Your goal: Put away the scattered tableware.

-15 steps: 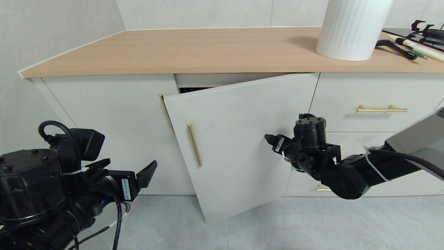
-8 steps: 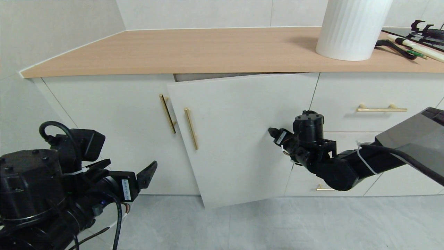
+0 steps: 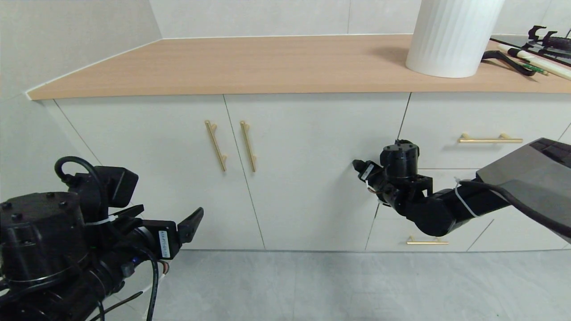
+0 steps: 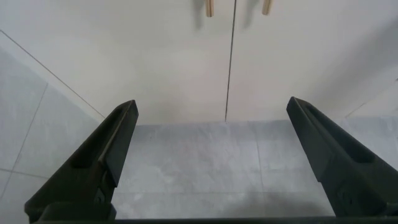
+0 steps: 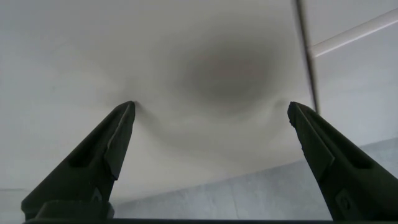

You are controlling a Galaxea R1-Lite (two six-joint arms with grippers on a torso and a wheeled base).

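Several long-handled utensils (image 3: pixel 522 60) lie on the wooden countertop (image 3: pixel 245 62) at the far right. Below the counter, the white cabinet door (image 3: pixel 312 169) with a gold bar handle (image 3: pixel 248 146) sits flush with its neighbours. My right gripper (image 3: pixel 359 167) is open, its fingertips against that door's right part; in the right wrist view the gripper (image 5: pixel 211 109) has only the door panel (image 5: pixel 205 74) between its fingers. My left gripper (image 3: pixel 178 218) hangs open low on the left, above the floor, holding nothing. In the left wrist view this gripper (image 4: pixel 211 109) faces the foot of the cabinets.
A tall white ribbed container (image 3: pixel 450 35) stands on the counter beside the utensils. The left door has its own gold handle (image 3: pixel 216 145). Drawers with gold handles (image 3: pixel 490 140) are on the right. Grey tiled floor (image 3: pixel 312 285) lies in front of the cabinets.
The cabinet door has swung from ajar to fully shut, with my right gripper moving in against it. My left arm has stayed put.
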